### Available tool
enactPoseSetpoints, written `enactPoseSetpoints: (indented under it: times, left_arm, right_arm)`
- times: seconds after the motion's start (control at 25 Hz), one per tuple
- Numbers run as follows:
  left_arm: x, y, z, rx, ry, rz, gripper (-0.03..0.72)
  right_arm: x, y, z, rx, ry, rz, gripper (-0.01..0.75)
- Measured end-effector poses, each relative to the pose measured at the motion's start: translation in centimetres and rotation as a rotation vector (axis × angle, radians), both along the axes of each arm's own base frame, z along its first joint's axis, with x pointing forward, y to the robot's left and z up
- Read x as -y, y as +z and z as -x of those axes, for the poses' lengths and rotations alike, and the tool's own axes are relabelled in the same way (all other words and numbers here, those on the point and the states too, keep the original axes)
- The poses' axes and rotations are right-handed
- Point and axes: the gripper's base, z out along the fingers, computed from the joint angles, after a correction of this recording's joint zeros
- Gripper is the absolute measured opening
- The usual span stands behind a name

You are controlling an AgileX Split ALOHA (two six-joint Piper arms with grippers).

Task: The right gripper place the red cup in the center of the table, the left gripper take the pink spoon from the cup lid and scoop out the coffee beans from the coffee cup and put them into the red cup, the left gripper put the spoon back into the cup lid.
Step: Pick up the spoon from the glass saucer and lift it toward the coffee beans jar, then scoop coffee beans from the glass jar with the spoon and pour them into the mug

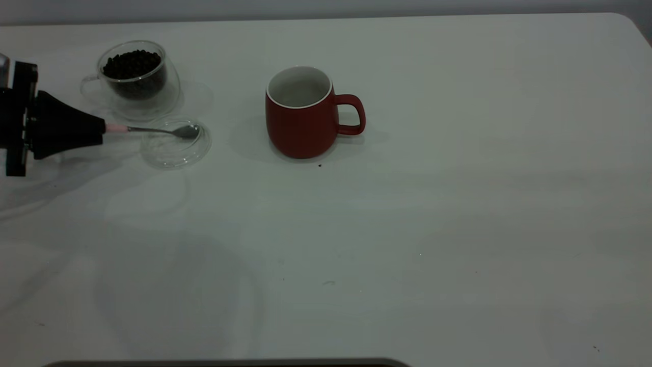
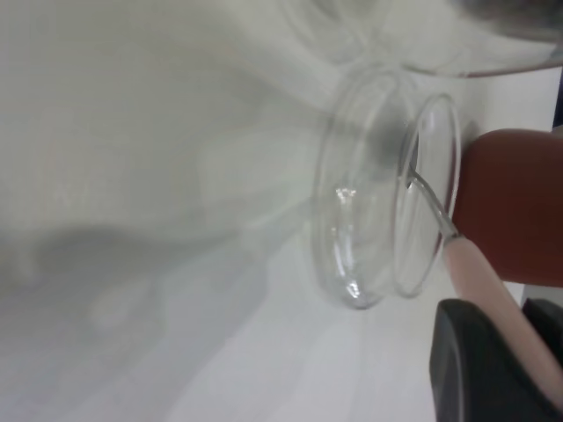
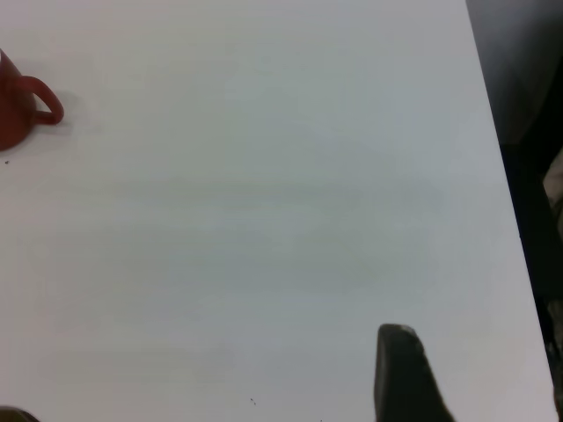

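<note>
The red cup [image 1: 300, 127] stands upright near the table's middle, handle to the right, and looks empty. It also shows in the left wrist view [image 2: 515, 202] and the right wrist view [image 3: 13, 114]. The coffee cup [image 1: 140, 84] with coffee beans [image 1: 131, 63] stands at the far left. The cup lid [image 1: 168, 162] lies just in front of it. My left gripper [image 1: 99, 128] is shut on the pink spoon [image 1: 153, 130] by its handle [image 2: 479, 272]. The spoon's bowl is over the lid [image 2: 352, 220]. My right gripper [image 3: 211, 409] is open and empty, far right of the red cup.
The white table [image 1: 407, 229] has a few dark specks, one just in front of the red cup [image 1: 319, 165]. The table's right edge [image 3: 506, 176] runs close to my right gripper. The coffee cup's base [image 2: 457, 35] is just beyond the lid.
</note>
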Motion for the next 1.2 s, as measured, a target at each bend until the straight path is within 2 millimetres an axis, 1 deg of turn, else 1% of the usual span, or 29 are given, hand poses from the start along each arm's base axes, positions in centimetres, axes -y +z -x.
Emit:
enactPoseSetpoints:
  times: [0.12, 0.28, 0.4, 0.52, 0.6, 0.76, 0.88, 1.08, 1.2]
  left_arm:
    - [-0.3, 0.5, 0.2, -0.008, -0.006, 0.023, 0.128]
    - [-1.0, 1.2, 0.9, -0.028, -0.056, 0.035, 0.128]
    - [-1.6, 2.2, 1.3, -0.032, -0.088, 0.050, 0.128]
    - [-2.0, 3.7, 1.5, 0.002, -0.107, 0.091, 0.127]
    - [-2.2, 4.5, 1.3, 0.043, -0.103, 0.094, 0.127]
    - [-2.8, 5.9, 0.2, 0.126, -0.036, 0.106, 0.127]
    - [-3.8, 7.0, -0.9, 0.182, -0.016, 0.082, 0.127]
    - [-5.1, 8.2, -2.1, 0.242, -0.010, 0.046, 0.127]
    - [-5.3, 8.2, -2.4, 0.245, 0.002, 0.019, 0.127]
  right_arm:
    - [0.0, 0.0, 0.0, 0.000, 0.000, 0.000, 0.436]
    - [0.0, 0.0, 0.0, 0.000, 0.000, 0.000, 0.436]
    - [0.0, 0.0, 0.0, 0.000, 0.000, 0.000, 0.436]
    - [0.0, 0.0, 0.0, 0.000, 0.000, 0.000, 0.436]
    - [0.0, 0.0, 0.0, 0.000, 0.000, 0.000, 0.436]
    - [0.0, 0.0, 0.0, 0.000, 0.000, 0.000, 0.436]
    - [0.0, 0.0, 0.0, 0.000, 0.000, 0.000, 0.436]
    - [0.0, 0.0, 0.0, 0.000, 0.000, 0.000, 0.436]
    - [0.0, 0.0, 0.0, 0.000, 0.000, 0.000, 0.436]
